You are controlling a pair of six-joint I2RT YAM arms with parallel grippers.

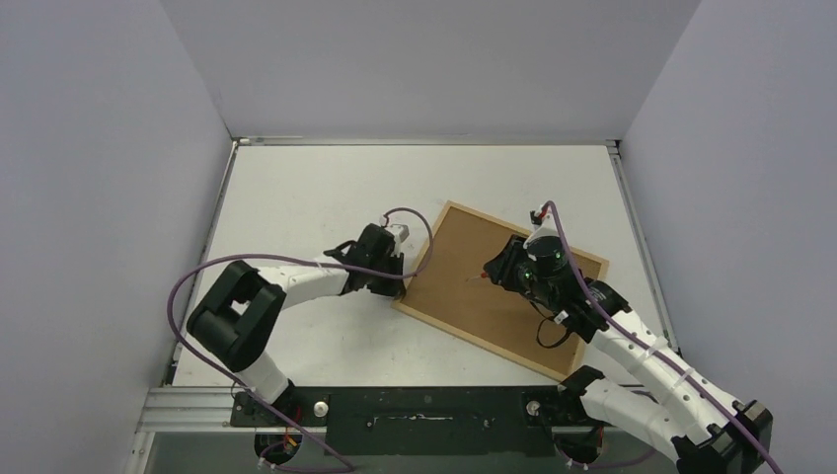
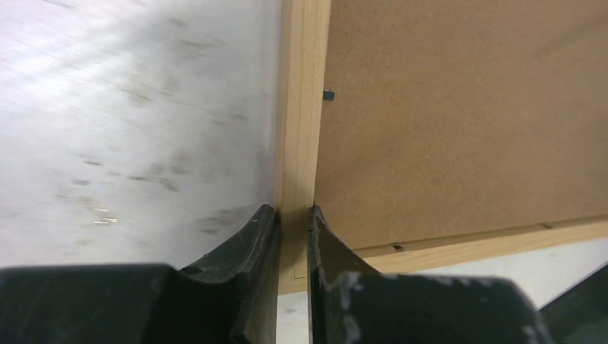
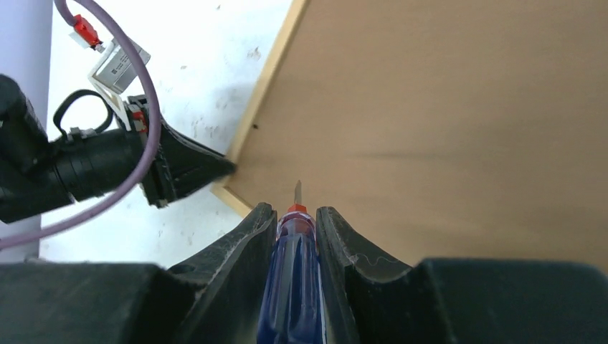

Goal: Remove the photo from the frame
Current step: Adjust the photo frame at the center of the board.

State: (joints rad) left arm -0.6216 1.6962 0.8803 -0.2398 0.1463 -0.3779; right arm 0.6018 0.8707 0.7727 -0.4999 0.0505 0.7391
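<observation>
While the frame [image 2: 301, 122] lies skewed on the right half of the table [image 1: 316, 197], brown backing board [image 3: 444, 107] upward, the left gripper [image 2: 292, 215] is pinched narrow on its left wooden rail, near the front corner. The right gripper [image 3: 296, 215] grips a blue-handled screwdriver [image 3: 292, 287], tip pointing over the board.

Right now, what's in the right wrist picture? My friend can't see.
The right fingers grip a blue screwdriver, its tip aimed at the brown backing board. At left, the other arm's fingers touch the frame at its corner.
</observation>
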